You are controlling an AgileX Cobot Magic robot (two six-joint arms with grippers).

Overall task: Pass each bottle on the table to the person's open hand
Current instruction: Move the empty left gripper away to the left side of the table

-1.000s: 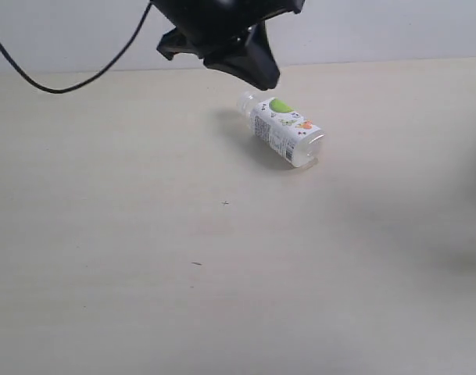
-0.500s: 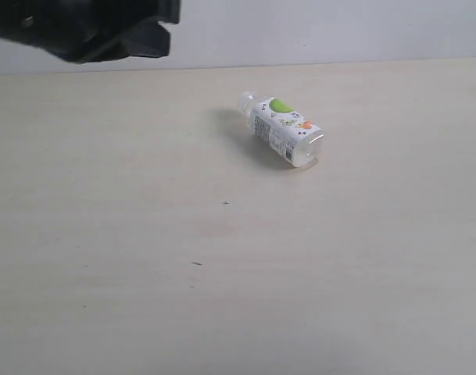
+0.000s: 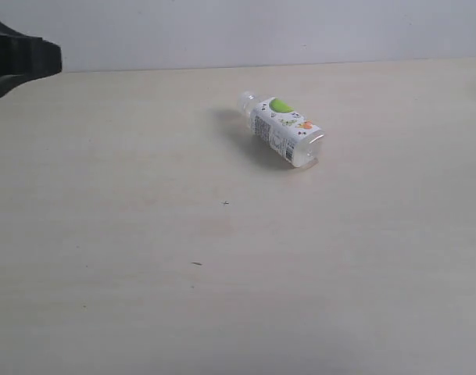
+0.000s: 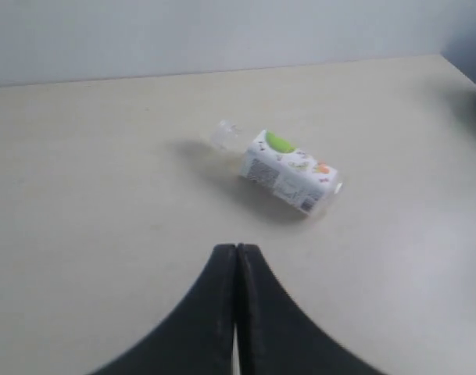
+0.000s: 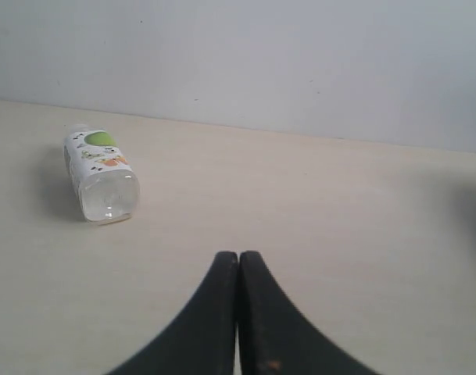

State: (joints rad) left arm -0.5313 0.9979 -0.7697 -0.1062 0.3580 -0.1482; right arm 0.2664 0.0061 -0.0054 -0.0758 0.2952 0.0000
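A bottle (image 3: 280, 130) with a white-green label lies on its side on the table (image 3: 222, 297), past the middle. The left gripper (image 4: 237, 262) and right gripper (image 5: 238, 266) are both pressed closed, empty, well apart from it. A dark shape (image 3: 19, 56) at the left edge may be an arm.

Pretty much one obstacle on the table (image 3: 183, 305): a white-green labelled bottle (image 3: 280, 130) lay on its side in the upper middle of the exterior frame. The tabletop left, right and below it was open, loads of room to pass. A dark robot part (image 3: 19, 56) sat at the upper left edge, well apart from the bottle.
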